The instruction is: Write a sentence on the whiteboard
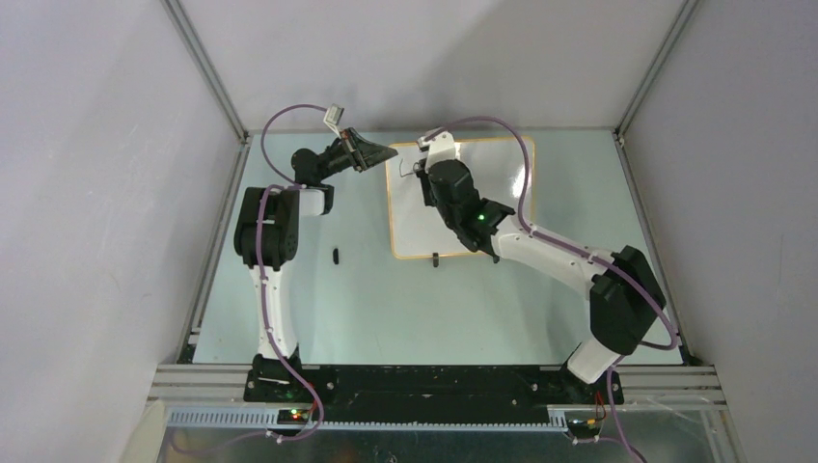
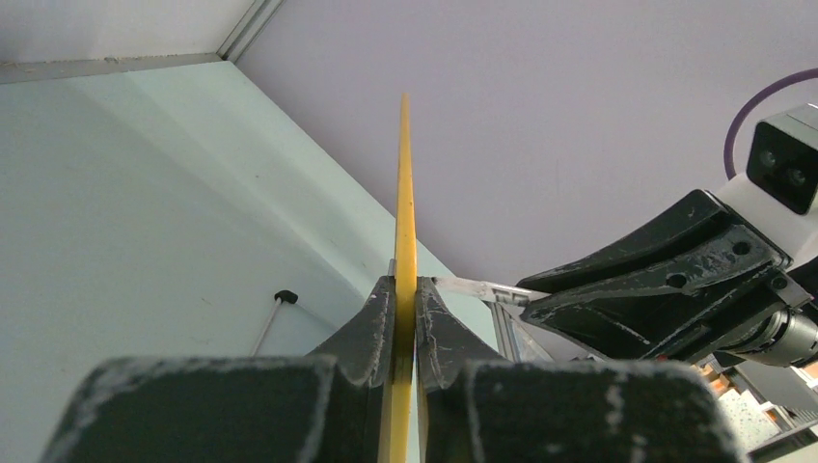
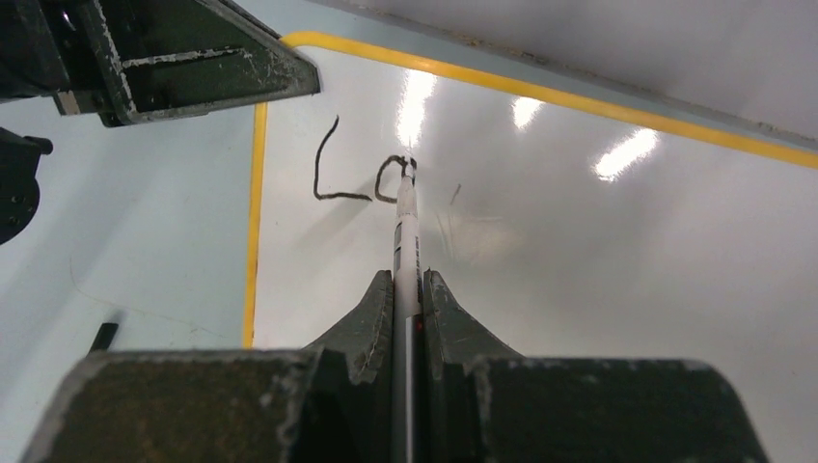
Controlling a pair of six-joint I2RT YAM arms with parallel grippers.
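Observation:
The whiteboard (image 1: 502, 193) stands propped up on the table at the back middle. My left gripper (image 1: 384, 152) is shut on its far left rim, which shows edge-on as a yellow strip (image 2: 405, 193) between the fingers (image 2: 376, 323). My right gripper (image 1: 422, 174) is shut on a thin white marker (image 3: 407, 241) whose tip touches the board (image 3: 598, 270) near its top left corner. The sentence (image 3: 359, 177) stands as a black "L" and a partly drawn "o" at the marker tip. The left gripper (image 3: 193, 58) shows beside the writing in the right wrist view.
A small black cap-like piece (image 1: 335, 256) lies on the table left of the board, also in the right wrist view (image 3: 103, 336). A black stand foot (image 1: 435, 258) sits at the board's near edge. Grey walls and metal frame posts (image 1: 207, 68) enclose the table.

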